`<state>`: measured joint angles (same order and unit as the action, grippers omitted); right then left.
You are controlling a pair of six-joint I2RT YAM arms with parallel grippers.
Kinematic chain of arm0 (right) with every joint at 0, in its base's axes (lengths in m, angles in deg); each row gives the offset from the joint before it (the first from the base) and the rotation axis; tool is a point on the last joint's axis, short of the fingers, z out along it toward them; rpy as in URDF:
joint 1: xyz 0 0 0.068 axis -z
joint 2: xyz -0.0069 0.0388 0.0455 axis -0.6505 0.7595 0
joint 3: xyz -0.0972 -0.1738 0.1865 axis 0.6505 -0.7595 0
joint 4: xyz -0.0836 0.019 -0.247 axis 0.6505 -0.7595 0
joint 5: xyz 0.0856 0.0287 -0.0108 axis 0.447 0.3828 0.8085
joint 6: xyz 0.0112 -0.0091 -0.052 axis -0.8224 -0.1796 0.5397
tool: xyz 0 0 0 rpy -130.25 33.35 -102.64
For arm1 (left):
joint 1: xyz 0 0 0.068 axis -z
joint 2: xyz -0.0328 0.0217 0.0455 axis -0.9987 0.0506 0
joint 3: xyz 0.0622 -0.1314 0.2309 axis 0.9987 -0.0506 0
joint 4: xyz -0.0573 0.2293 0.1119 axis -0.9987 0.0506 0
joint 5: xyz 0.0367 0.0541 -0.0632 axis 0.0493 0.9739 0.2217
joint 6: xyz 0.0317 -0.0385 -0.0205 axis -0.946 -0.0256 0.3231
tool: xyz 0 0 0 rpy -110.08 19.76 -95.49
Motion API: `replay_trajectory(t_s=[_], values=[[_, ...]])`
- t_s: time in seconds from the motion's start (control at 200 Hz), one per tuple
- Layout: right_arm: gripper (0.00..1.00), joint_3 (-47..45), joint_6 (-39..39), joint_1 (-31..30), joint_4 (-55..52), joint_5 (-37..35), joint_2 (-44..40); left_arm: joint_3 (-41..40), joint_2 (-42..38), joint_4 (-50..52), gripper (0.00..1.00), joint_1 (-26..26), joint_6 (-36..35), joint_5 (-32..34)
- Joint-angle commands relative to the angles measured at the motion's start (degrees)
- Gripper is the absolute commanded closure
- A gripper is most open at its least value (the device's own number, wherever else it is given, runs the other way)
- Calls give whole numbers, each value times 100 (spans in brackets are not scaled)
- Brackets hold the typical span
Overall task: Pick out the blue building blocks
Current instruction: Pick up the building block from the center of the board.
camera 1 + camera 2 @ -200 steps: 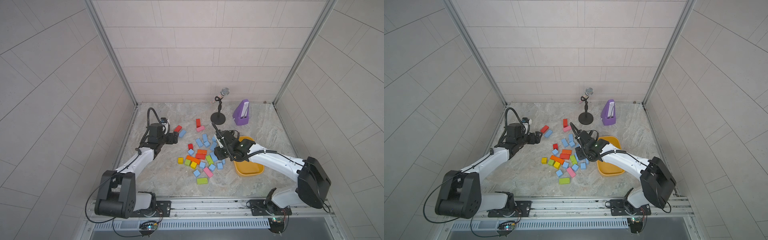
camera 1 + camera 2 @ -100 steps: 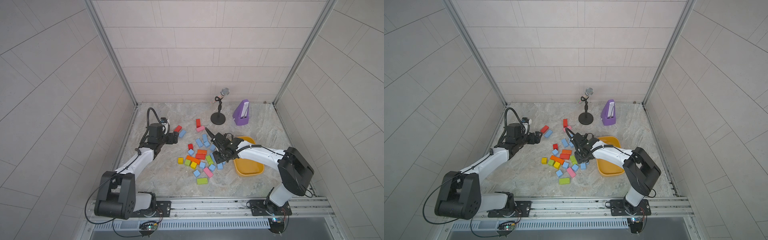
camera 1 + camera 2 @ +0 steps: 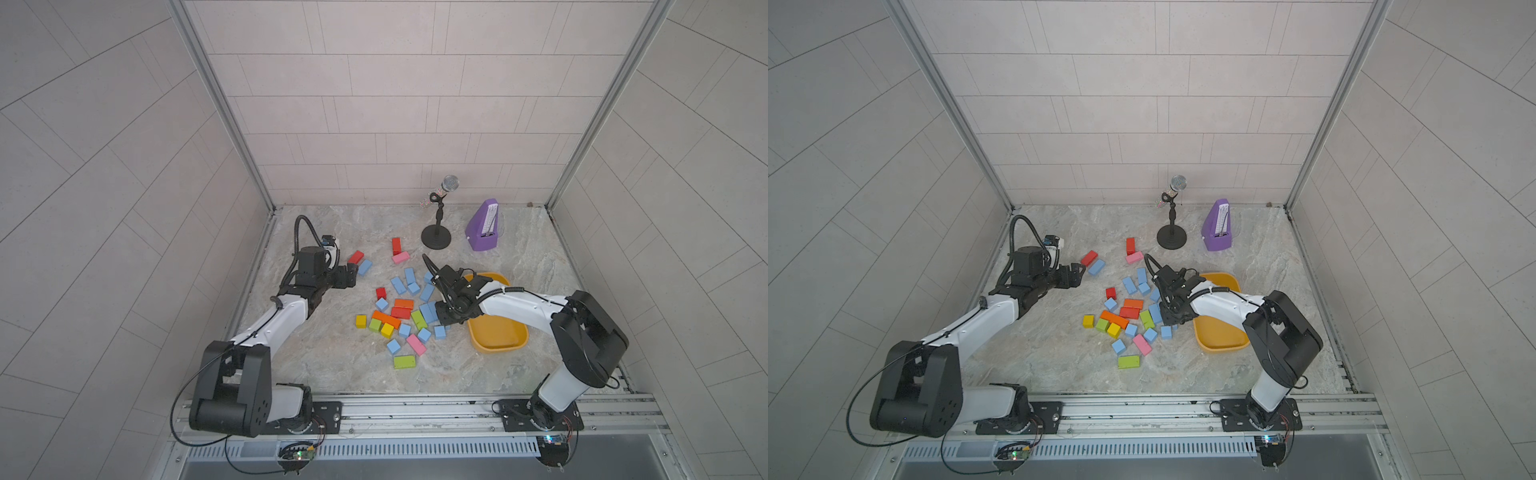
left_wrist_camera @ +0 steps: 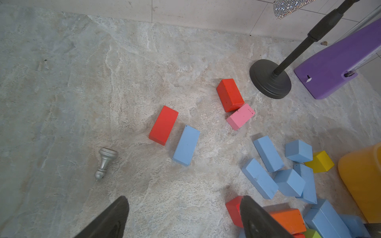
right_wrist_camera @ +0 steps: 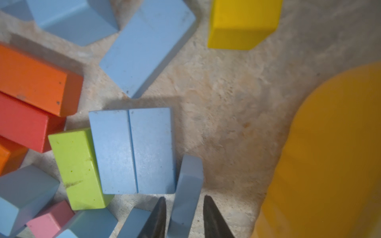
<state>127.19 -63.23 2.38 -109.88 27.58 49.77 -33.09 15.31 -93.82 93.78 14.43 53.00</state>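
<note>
Blue building blocks point(image 3: 399, 285) lie scattered among the red, orange, yellow, green and pink ones in the middle of the tabletop point(image 3: 332, 365) in both top views. None that I can see is in the yellow tray point(image 3: 498, 338) toward the right edge. And there's the move — the right gripper point(image 3: 442, 316) has slid a touch toward the front edge and settled on the tray-side fringe of the pile, jaws narrower than a second ago. The left gripper point(image 3: 352, 275) hasn't budged, parked toward the left edge beside a lone blue brick point(image 3: 365, 267) and a red brick point(image 3: 355, 257).

Left wrist view: its fingers point(image 4: 121, 208) stand wide apart with only bare stone between them. The lone blue brick point(image 4: 186, 148) sits ahead, just beside the red brick point(image 4: 164, 125), with a silver pawn point(image 4: 105, 162) lying on its side nearby.

Right wrist view — here's the payoff. The right gripper point(image 5: 184, 201) has pinched in on a blue brick point(image 5: 188, 181) standing on its narrow side, just beside two blue bricks point(image 5: 132, 150) lying flush together. A finger on either face; that looks like a grip. I'd call this pick secured, with the lift and short carry to the yellow tray point(image 5: 329, 154) next, and all the other blue pieces still to go.
</note>
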Motion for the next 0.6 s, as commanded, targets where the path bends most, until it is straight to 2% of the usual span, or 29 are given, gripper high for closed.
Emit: replay_trajectory(t_s=[0.0, 0.09, 0.32, 0.47, 0.59], values=[[79, -15, 30, 57, 105, 234, 99, -39, 63, -65, 11, 30, -11, -40], [86, 48, 120, 75, 79, 246, -9, -39, 75, -60, 11, 27, -15, -50], [87, 343, 489, 392, -614, -50, -1205, 9, 136, -34, 11, 35, 7, -252], [86, 229, 903, 1277, -1050, -328, -2188, 49, 202, 29, 12, 95, -14, -301], [85, -76, 1345, 2295, -1092, 45, -2609, 40, 151, 43, 12, 169, -41, -303]])
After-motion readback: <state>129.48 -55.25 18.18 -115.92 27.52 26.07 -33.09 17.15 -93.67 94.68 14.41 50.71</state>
